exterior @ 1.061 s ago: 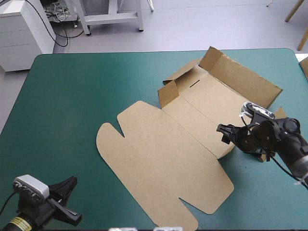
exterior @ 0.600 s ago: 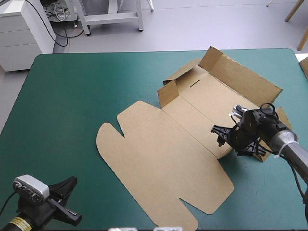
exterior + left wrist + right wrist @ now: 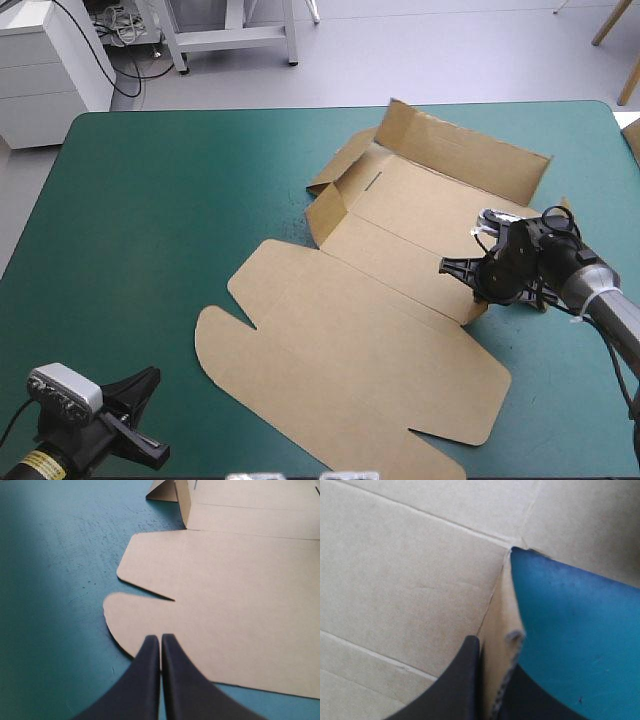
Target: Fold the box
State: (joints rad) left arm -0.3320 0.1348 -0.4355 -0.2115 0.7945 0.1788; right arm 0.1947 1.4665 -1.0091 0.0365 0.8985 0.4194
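Box-turning step: right gripper pinches box side wall; left gripper pressed together. Next, you turn box further round.

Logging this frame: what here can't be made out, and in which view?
- High view: how the right gripper sits on the box flap; too small, and partly covered by its own wrist.
- High view: the box's near edge, cut off by the picture's bottom edge.
- Right wrist view: the flap's lower part, hidden between the fingers.
- Left wrist view: the box's far walls, out of view beyond the left gripper.
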